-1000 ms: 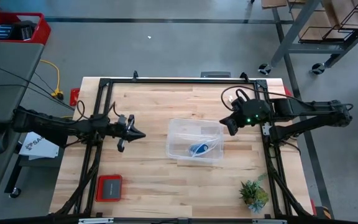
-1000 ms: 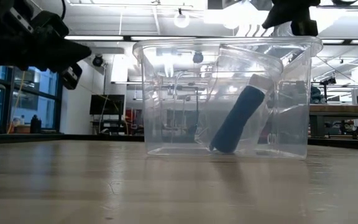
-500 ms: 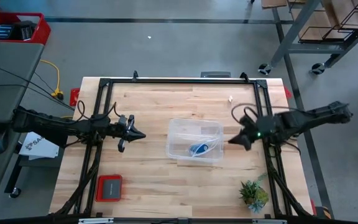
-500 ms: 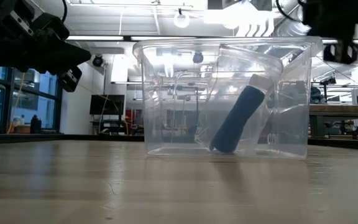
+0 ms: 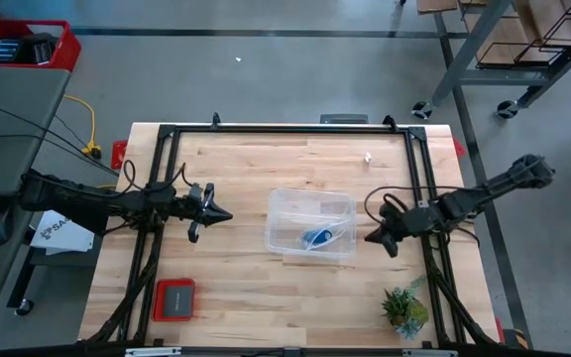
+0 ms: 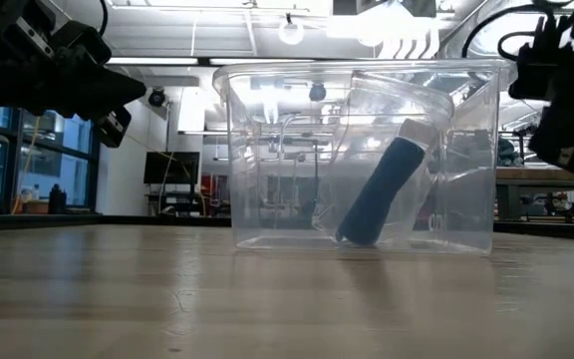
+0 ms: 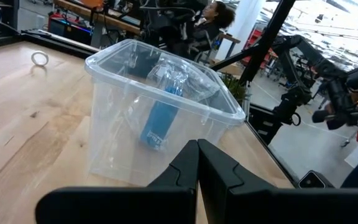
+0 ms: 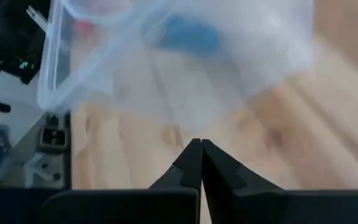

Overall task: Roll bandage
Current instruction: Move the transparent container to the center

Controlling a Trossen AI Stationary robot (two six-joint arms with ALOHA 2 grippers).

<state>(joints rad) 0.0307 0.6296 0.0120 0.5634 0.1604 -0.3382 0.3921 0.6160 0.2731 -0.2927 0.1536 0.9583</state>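
the blue bandage (image 5: 315, 238) leans rolled inside a clear tub (image 5: 290, 203) mid-counter (image 5: 236, 288). the right hand (image 5: 373, 236), fingers pressed together, hovers just beside the tub; the left hand (image 5: 224, 214), also pressed together, waits well away from it. closed fingers could shove the light tub instead of reaching in.

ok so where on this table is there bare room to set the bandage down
Bare wood lies between the left end effector and the clear tub, and across the far strip behind the tub. It is crowded beside the tub near the right end effector.
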